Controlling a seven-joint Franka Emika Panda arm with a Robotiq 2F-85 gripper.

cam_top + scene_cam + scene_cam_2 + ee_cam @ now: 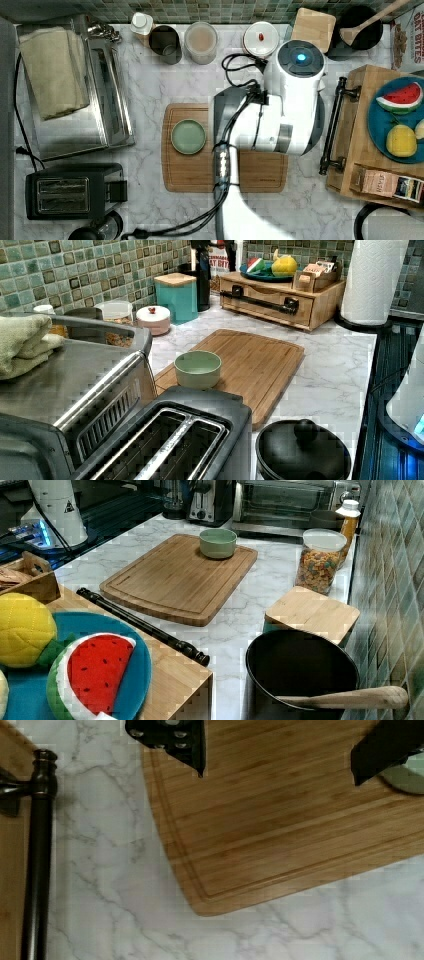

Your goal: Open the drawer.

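While my gripper (277,757) hangs over the cutting board (280,830) with fingers (187,745) spread wide and nothing between them, the drawer (270,302) sits shut in the wooden box at the far end of the counter in the left view, on the top view's right. Its black bar handle (37,865) runs along the front, standing off the wood on two posts; in the wrist view it lies well apart from my fingers, across a strip of bare marble (110,880). Step in hand, I judge: reach the handle, nothing done on the task yet. To do it well I should travel sideways toward the bar, drop so one finger goes behind it and one in front, near the middle between the posts, not at an end, so the pull stays square. Close firmly, then pull straight out along the counter toward the cutting board, no lift, or the box may tip or slide. The plate (376,120) with toy fruit and the tea packets (385,182) on top of the box could shift if I jerk. The green bowl (188,136) on the board is clear of the path.
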